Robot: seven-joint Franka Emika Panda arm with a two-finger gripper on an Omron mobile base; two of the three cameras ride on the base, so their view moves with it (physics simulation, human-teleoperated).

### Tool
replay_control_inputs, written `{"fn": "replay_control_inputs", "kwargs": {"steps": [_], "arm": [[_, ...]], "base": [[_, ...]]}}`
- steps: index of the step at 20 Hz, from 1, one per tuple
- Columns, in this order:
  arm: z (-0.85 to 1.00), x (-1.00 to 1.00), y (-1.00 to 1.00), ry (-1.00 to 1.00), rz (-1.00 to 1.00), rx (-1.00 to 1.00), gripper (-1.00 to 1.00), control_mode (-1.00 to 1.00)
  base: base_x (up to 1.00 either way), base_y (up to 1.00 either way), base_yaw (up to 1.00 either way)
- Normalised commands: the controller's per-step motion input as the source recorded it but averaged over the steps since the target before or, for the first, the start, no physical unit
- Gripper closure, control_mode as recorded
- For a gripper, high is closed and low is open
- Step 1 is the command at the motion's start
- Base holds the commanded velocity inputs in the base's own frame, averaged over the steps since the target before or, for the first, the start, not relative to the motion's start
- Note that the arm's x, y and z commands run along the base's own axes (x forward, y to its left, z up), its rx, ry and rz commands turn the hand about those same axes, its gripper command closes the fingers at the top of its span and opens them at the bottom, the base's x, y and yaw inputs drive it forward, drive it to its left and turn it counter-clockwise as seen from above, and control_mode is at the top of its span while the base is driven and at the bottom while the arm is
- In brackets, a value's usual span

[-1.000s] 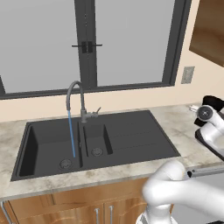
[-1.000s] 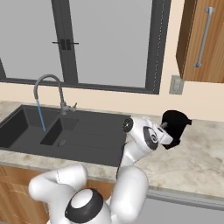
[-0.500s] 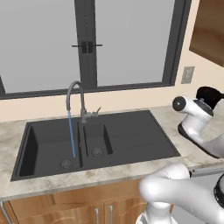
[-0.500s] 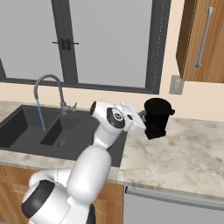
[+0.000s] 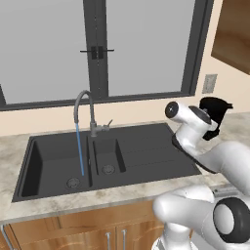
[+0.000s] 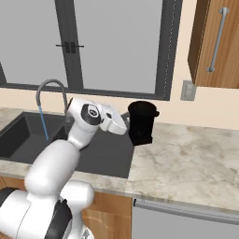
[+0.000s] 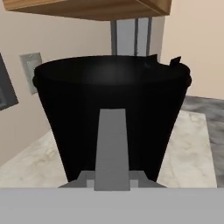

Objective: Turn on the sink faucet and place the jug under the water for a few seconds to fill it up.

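the arm bends up from the near base and reaches right, its hand level and pushed against the side of the jug (image 6: 142, 122). in the hand view the gripper's grey finger stands dead centre, right against the jug's black body. the gripper (image 6: 126, 122) sits at the jug's body, but whether the fingers pinch it or stand spread i cannot tell. the jug looks upright, at the left edge of the tabletop (image 6: 196, 158) beside the sink (image 5: 102, 156); whether it rests there or is lifted i cannot tell. a weak hold could let it tip or slip on the way left. farther off, water (image 5: 79, 149) runs from the faucet (image 5: 88, 110) into the large basin; the stream is thin, so it is easy to miss.
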Motion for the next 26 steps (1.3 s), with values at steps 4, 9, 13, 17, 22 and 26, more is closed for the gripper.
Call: {"fn": "replay_control_inputs", "kwargs": {"steps": [4, 9, 13, 17, 22, 26], "arm": [[-0.05, -0.69, 0.46, 0.00, 0.09, 0.00, 1.00, -1.00], [0.00, -0.88, 0.17, 0.00, 0.01, 0.04, 1.00, -1.00], [0.00, -0.81, 0.06, 0.00, 0.00, 0.06, 1.00, -1.00], [0.00, -0.52, 0.29, 0.00, 0.02, 0.03, 1.00, -1.00], [-0.01, -0.02, 0.66, 0.02, 0.04, 0.00, 1.00, -1.00], [-0.04, 0.04, 0.73, 0.04, 0.04, 0.00, 1.00, -1.00]], "base": [[0.00, 0.00, 0.00], [0.00, 0.00, 0.00], [0.00, 0.00, 0.00], [0.00, 0.00, 0.00], [0.00, 0.00, 0.00], [0.00, 0.00, 0.00]]}}
